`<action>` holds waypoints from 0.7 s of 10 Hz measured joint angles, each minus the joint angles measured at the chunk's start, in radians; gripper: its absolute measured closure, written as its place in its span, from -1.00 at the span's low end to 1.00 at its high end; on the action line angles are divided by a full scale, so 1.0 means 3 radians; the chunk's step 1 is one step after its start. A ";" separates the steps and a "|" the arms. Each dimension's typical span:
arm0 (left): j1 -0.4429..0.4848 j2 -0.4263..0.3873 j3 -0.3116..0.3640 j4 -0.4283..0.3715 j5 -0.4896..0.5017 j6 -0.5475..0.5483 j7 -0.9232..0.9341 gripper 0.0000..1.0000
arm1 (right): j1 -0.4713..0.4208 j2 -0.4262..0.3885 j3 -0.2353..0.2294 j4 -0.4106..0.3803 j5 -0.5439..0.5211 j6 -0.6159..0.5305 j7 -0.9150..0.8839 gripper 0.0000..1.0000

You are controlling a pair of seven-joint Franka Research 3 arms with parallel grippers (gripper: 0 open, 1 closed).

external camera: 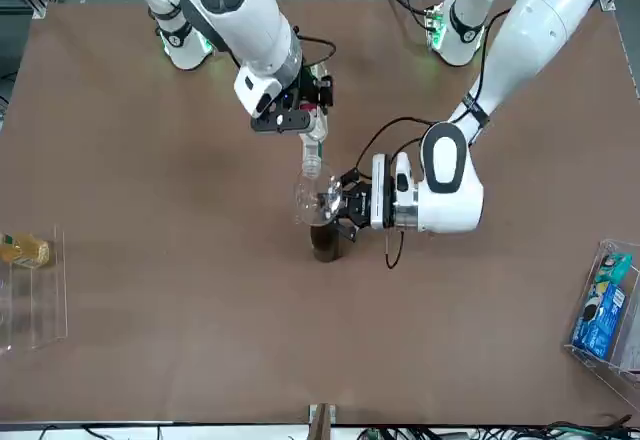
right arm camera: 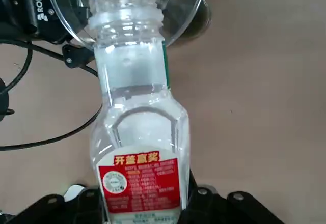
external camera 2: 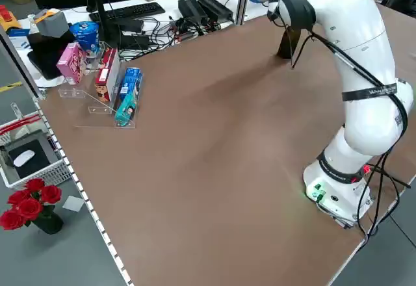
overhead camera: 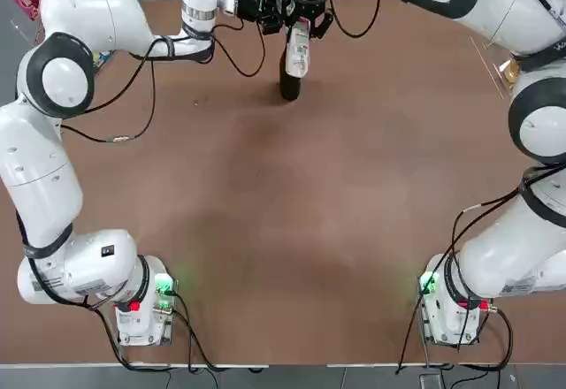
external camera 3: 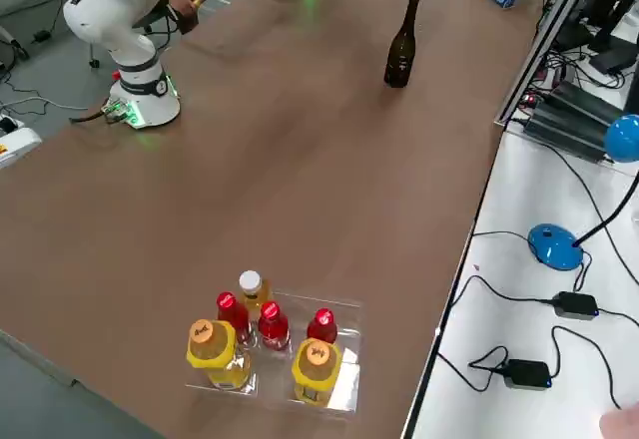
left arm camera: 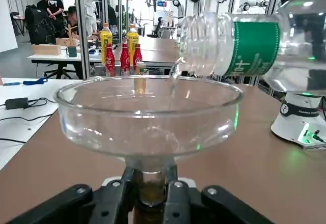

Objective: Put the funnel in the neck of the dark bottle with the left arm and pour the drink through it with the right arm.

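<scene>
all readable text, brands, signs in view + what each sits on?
"开盖赢奖": red label of the clear bottle; smaller print there too small
"ROBOTIQ", end partly cut off: dark left gripper
"Coca-Cola" script: red bottles
Green band on the clear bottle: white lettering, not legible
Snack boxes, black band on left arm: print too small

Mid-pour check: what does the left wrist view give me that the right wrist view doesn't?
Only the left wrist view: liquid running from the drink's mouth into the funnel, the funnel's stem between the left gripper's fingers, and red bottles standing beyond.

Only the right wrist view: the drink's red label and the right gripper gripping its body.

Both: the drink, uncapped and tilted with its mouth over the funnel, plus part of the dark bottle below.
</scene>
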 joint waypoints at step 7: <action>0.0000 0.0005 0.0000 0.0001 0.0000 0.0000 0.0000 0.45 | 0.0001 -0.0223 0.0021 0.0058 -0.0469 -0.0094 -0.0332 -0.03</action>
